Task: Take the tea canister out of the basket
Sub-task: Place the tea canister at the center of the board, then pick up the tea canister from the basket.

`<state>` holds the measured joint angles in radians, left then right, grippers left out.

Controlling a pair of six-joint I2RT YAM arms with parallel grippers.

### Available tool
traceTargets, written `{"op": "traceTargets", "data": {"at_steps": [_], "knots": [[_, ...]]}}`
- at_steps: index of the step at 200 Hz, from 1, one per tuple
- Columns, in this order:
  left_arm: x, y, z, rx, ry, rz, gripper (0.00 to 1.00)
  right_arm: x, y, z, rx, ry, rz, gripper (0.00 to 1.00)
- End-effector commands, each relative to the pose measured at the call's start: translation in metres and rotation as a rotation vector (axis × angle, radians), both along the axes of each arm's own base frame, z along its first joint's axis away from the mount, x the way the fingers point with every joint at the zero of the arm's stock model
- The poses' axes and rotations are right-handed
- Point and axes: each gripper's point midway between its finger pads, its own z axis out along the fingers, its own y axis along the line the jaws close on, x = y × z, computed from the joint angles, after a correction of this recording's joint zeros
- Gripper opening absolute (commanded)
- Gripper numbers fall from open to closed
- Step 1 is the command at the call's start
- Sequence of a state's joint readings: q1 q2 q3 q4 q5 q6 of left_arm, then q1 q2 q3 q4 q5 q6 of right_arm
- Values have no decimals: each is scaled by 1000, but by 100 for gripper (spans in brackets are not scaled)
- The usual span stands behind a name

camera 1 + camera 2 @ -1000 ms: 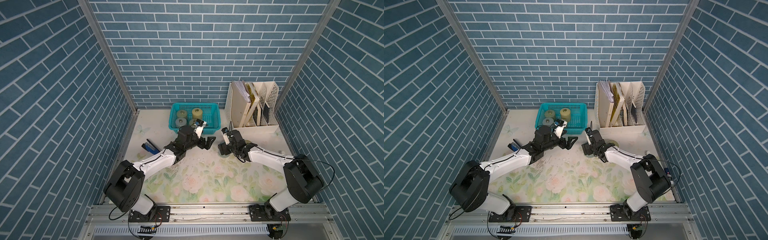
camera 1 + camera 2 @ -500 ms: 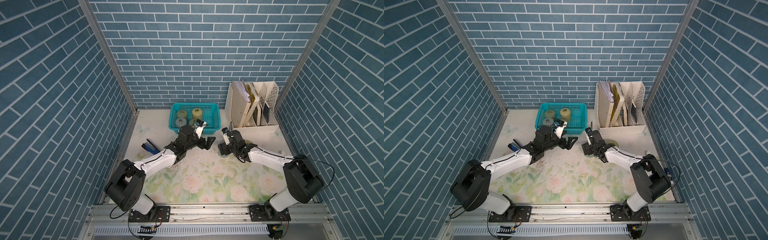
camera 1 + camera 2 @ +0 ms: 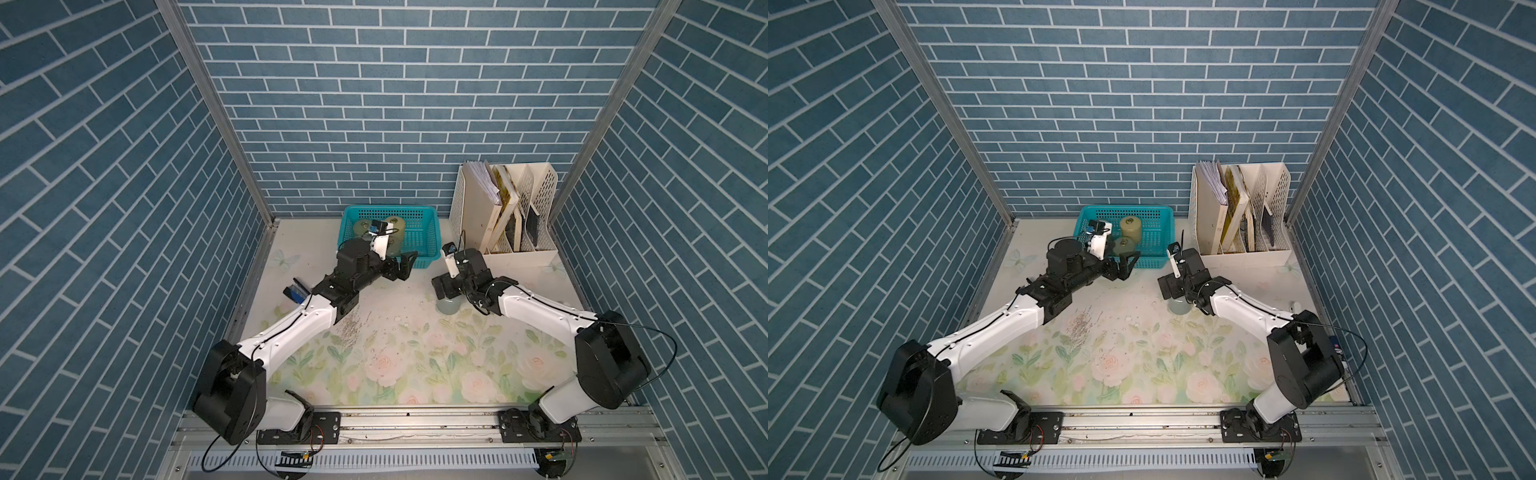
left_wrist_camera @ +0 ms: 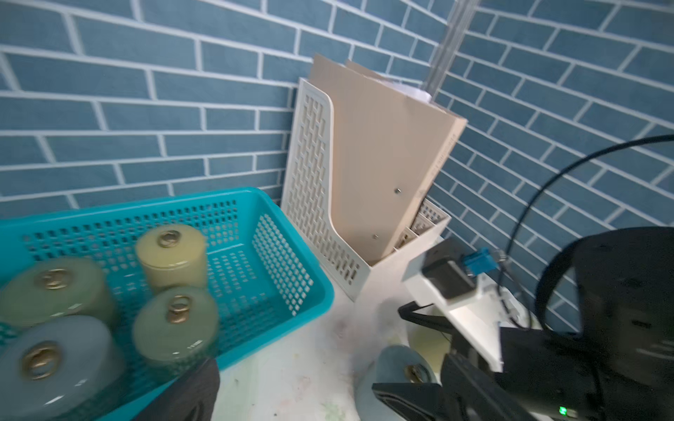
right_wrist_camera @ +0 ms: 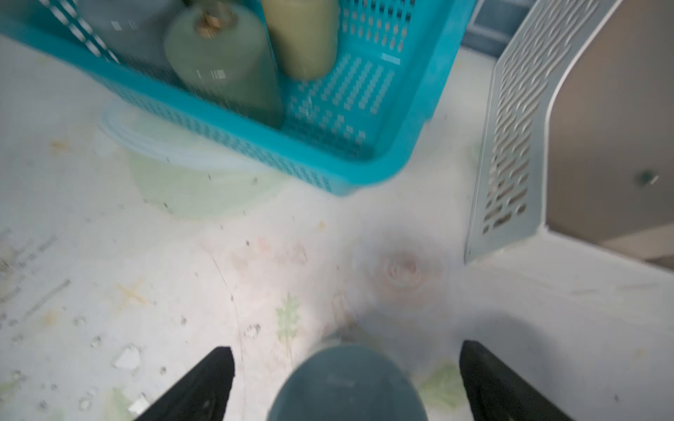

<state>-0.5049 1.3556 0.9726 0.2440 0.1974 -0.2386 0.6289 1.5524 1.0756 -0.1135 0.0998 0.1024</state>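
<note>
Blue brick walls closed in a floral bench (image 3: 395, 353). On it, out in front of the basket (image 4: 127, 206), the grey-blue tea canister (image 3: 449, 308) stood upright, long axis vertical, ring-pull lid up. It sat directly under the right pincer (image 5: 346, 348), between jaws spread wide apart with bare bench showing on either side, so nothing was gripped. That made the right arm by far the nearer. The left pincer (image 3: 1127, 266), also apart and empty, hung at the basket's near wall, well apart from the canister. With the canister already outside, the next move looked to be a straight lift or pull-back of the right pincer, keeping both jaws off the sides so it would not tip. Four other canisters (image 4: 171, 255) stood inside the basket. A cream rack (image 3: 521, 253) stood near, toward the back wall, and the basket's corner lay just ahead of the pincer.
</note>
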Motion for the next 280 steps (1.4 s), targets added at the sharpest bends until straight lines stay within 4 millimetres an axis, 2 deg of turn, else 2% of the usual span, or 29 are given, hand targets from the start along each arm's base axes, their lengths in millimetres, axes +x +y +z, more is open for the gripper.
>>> {"op": "traceTargets", "data": {"at_steps": [1,21,48,65,89,97,99,102,121,170,197,218,280], "knots": [[16,43,-3,27,46,131,100,19,20,50,46,-75,46,100],[25,71,-7,31,74,196,100,43,48,65,95,-66,63,100],[30,95,-10,39,96,244,100,76,80,63,126,-28,65,99],[33,106,-13,39,109,262,100,93,99,54,123,-4,68,98],[38,119,-19,28,131,292,100,107,126,41,97,24,97,97],[39,119,-21,26,138,285,100,112,134,45,93,16,107,97],[39,119,-22,26,140,284,100,114,136,33,77,35,108,97],[40,119,-23,25,144,282,100,115,139,27,69,44,112,97],[40,118,-30,24,159,270,100,122,155,17,46,59,134,96],[35,112,-47,5,195,240,100,125,173,-12,31,100,165,96],[29,105,-54,-31,215,202,100,125,180,-21,28,96,176,97],[26,107,-61,-28,222,209,100,128,184,-27,29,105,175,96],[24,119,-55,15,207,264,100,126,192,-48,24,139,197,97]]}}
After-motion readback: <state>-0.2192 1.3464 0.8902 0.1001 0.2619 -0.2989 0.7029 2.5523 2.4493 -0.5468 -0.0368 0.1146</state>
